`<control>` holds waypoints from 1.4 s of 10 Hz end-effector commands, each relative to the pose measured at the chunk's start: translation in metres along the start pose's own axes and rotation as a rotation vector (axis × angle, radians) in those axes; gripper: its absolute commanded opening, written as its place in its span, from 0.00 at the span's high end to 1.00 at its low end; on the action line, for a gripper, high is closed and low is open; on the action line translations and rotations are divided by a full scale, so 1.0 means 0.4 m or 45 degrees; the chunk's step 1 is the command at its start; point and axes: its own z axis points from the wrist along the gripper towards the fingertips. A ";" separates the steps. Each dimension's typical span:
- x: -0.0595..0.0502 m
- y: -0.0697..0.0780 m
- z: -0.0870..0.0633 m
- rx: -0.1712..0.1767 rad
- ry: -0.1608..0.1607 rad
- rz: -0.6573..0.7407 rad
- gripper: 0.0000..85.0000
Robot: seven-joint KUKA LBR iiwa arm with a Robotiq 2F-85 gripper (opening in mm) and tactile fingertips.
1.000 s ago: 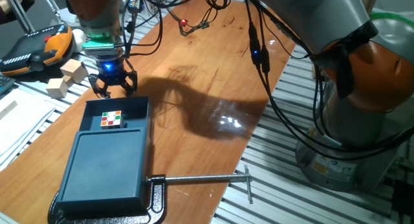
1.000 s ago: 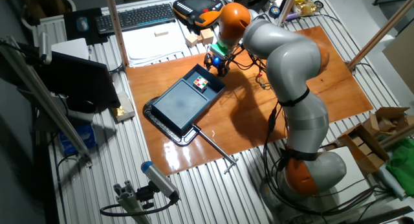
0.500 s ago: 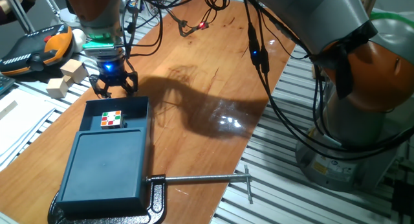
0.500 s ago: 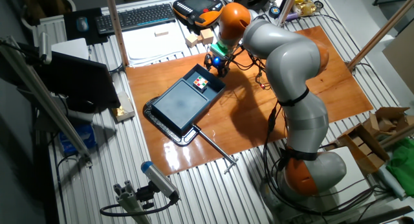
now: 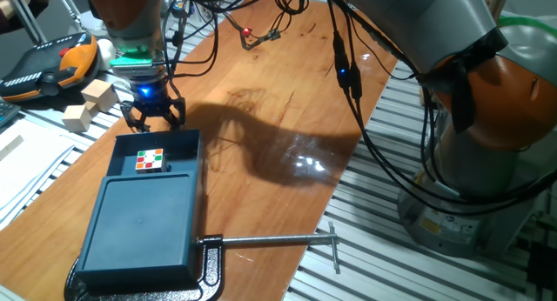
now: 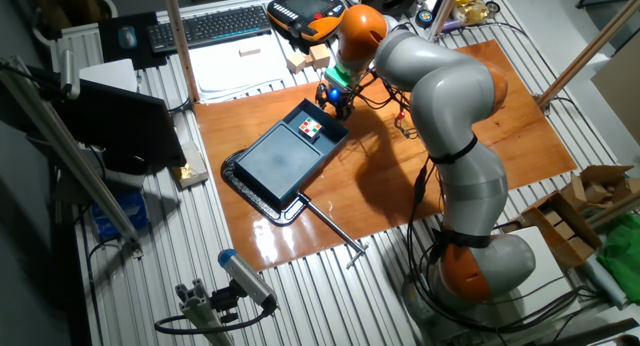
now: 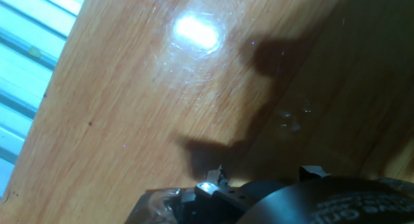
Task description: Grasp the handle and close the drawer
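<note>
The dark teal drawer (image 5: 178, 157) stands pulled out of its flat-topped box (image 5: 144, 223), with a Rubik's cube (image 5: 150, 160) inside it. Its narrow front wall with the handle (image 5: 157, 136) faces away from the box. My gripper (image 5: 154, 118) hangs just beyond that wall, fingers spread and empty, with a blue light on the hand. In the other fixed view the gripper (image 6: 335, 104) sits at the far end of the drawer (image 6: 322, 136). The hand view shows bare wood (image 7: 129, 88) and the hand's own body.
A black clamp (image 5: 207, 268) with a long silver rod (image 5: 270, 241) holds the box at the table's near edge. Wooden blocks (image 5: 94, 103) and an orange pendant (image 5: 52, 62) lie off the table's left edge. Cables (image 5: 261, 31) trail across the far end.
</note>
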 end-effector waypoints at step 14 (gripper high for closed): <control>0.008 -0.002 0.000 0.005 0.012 -0.026 0.35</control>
